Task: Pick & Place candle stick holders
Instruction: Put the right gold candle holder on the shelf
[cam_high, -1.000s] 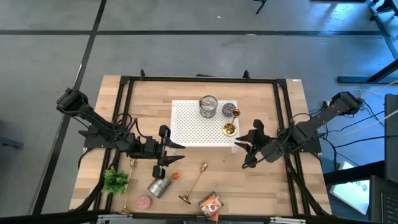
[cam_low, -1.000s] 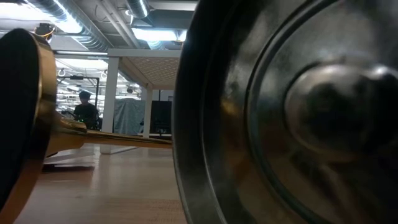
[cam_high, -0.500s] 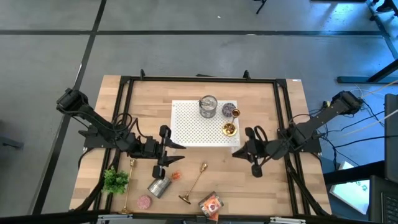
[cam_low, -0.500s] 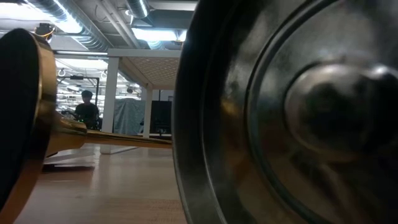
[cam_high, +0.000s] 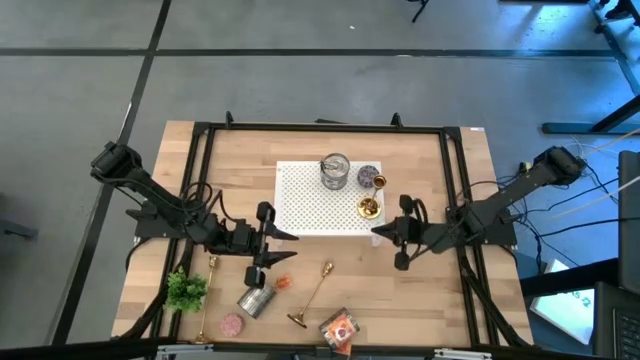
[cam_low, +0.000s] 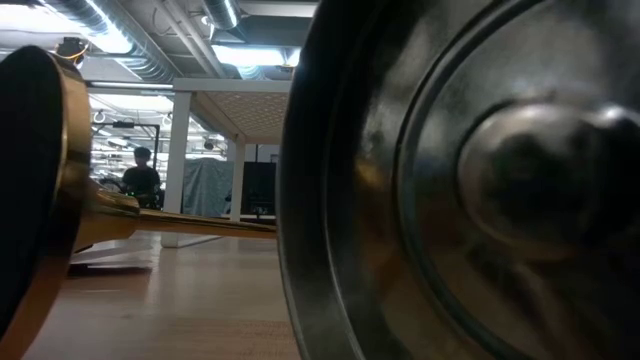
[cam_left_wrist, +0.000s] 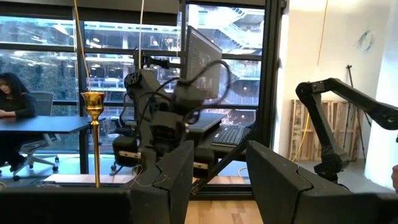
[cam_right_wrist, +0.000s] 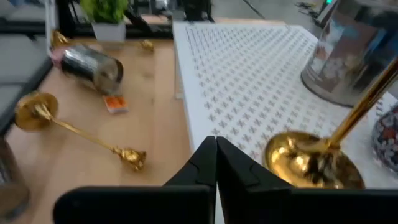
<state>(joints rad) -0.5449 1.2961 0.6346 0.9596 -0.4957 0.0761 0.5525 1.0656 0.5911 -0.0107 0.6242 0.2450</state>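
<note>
Right gripper (cam_high: 383, 231), fingers together, beside upright candle stick holder (cam_high: 369, 207) on white mat (cam_high: 300, 205).

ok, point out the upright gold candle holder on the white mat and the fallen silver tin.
upright gold candle holder (cam_right_wrist: 311, 163), right wrist view, flared base.
fallen silver tin (cam_high: 256, 299), high view, cylinder side.

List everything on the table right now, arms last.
white perforated mat: 1, white, table centre-rear
upright candle stick holder: 1, gold, on the mat's right part
lying candle stick holders: 2, gold, one front centre, one front left
glass jar: 1, clear, on the mat's rear
patterned candle: 1, purple, beside the jar
silver tin: 1, on its side, front left
green plant: 1, front left
pink candle: 1, front edge
orange packet: 1, front edge
left end effector: partly open, holds nothing, left of the mat
right end effector: shut, empty, at the mat's front right corner
</note>
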